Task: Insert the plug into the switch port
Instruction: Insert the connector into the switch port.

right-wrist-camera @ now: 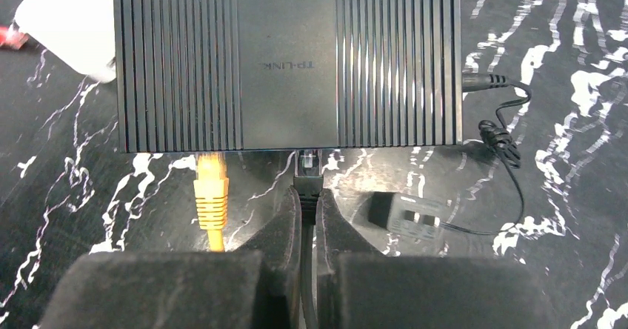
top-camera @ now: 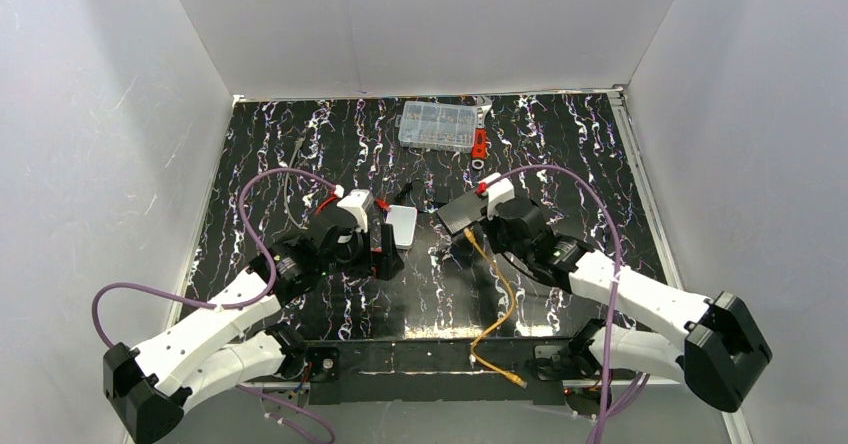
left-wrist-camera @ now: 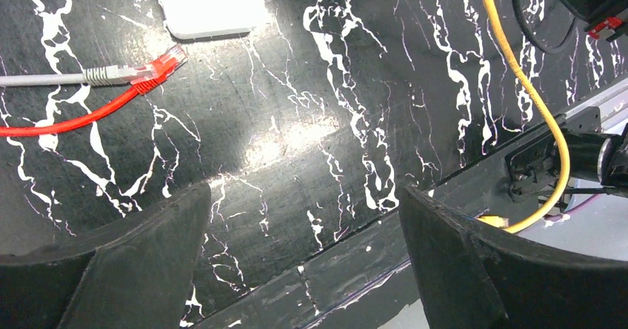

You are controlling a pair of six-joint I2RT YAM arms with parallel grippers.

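The flat black switch [right-wrist-camera: 287, 70] lies top up, and its port face along the near edge is hidden from above. A yellow cable's plug [right-wrist-camera: 211, 188] sits in a port at the left of that edge. My right gripper [right-wrist-camera: 308, 195] is shut on a black-booted plug [right-wrist-camera: 307, 167] on a black cable, and the plug's tip is at the middle of the switch's near edge. My left gripper [left-wrist-camera: 304, 192] is open and empty above bare table. In the top view, the switch [top-camera: 462, 211] lies just ahead of my right gripper [top-camera: 478, 226], and my left gripper [top-camera: 385, 249] is to its left.
A white-grey box [top-camera: 402, 224] lies between the arms. A red connector [left-wrist-camera: 159, 70] and a grey cable end lie next to it. A black power adapter [right-wrist-camera: 407, 214] with a thin lead lies right of my right fingers. A clear organiser box [top-camera: 437, 124] stands at the back.
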